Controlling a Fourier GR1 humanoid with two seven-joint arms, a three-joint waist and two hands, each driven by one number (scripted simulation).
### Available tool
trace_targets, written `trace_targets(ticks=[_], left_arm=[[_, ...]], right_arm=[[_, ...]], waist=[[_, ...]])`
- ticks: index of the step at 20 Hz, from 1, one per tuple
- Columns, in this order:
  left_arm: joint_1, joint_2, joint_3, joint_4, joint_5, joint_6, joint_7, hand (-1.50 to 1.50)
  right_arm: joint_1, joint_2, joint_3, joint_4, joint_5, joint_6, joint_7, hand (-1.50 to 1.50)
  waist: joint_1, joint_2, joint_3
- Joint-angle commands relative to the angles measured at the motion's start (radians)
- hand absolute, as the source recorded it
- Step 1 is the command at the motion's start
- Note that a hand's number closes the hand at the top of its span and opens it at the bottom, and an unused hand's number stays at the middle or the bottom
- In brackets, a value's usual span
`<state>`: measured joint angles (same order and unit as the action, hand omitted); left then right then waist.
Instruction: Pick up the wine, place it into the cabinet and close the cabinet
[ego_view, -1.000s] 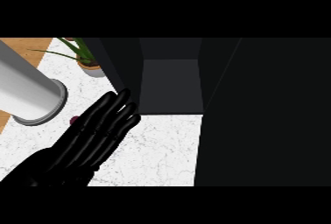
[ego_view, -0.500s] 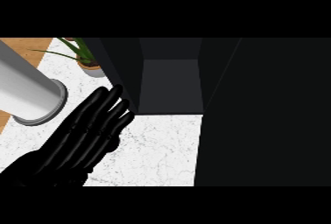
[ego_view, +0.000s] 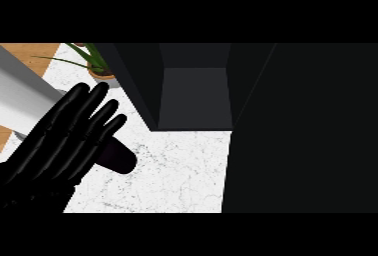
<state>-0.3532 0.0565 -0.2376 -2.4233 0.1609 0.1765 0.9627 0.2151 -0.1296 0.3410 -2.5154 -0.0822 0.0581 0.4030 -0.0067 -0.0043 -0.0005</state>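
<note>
My left hand (ego_view: 70, 137) fills the lower left of the head view, fingers straight and spread, pointing up and to the right over the white counter (ego_view: 177, 170). A dark rounded shape (ego_view: 118, 157) pokes out at the hand's right edge; I cannot tell whether it is the thumb or the wine bottle. No bottle shows clearly. The dark cabinet (ego_view: 196, 95) stands open at the top centre, its inside bare. The fingertips lie just left of the cabinet's left wall.
A large grey cylinder (ego_view: 22, 95) lies at the left edge, partly behind the hand. A potted green plant (ego_view: 100, 67) stands at the back left. A broad dark panel (ego_view: 303, 130) covers the whole right side.
The left hand has risen and shifted left away from the cabinet. A small reddish spot seen by its fingers earlier is gone, and the dark rounded shape now shows at its right edge.
</note>
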Motion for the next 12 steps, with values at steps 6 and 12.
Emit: trace_targets(ticks=[6,12], left_arm=[[0.007,0.055,0.176,0.003,0.113,-0.086,-0.038,-1.50],[0.038,0.118,0.311,0.006,0.208,-0.152,-0.034,-1.50]], right_arm=[[0.049,-0.039,-0.026,-0.236,-0.052,-0.007,0.098,-1.50],[0.038,-0.034,0.004,-0.257,-0.028,-0.038,0.130,-1.50]], waist=[[-0.007,0.001,0.000],[-0.003,-0.001,-0.001]])
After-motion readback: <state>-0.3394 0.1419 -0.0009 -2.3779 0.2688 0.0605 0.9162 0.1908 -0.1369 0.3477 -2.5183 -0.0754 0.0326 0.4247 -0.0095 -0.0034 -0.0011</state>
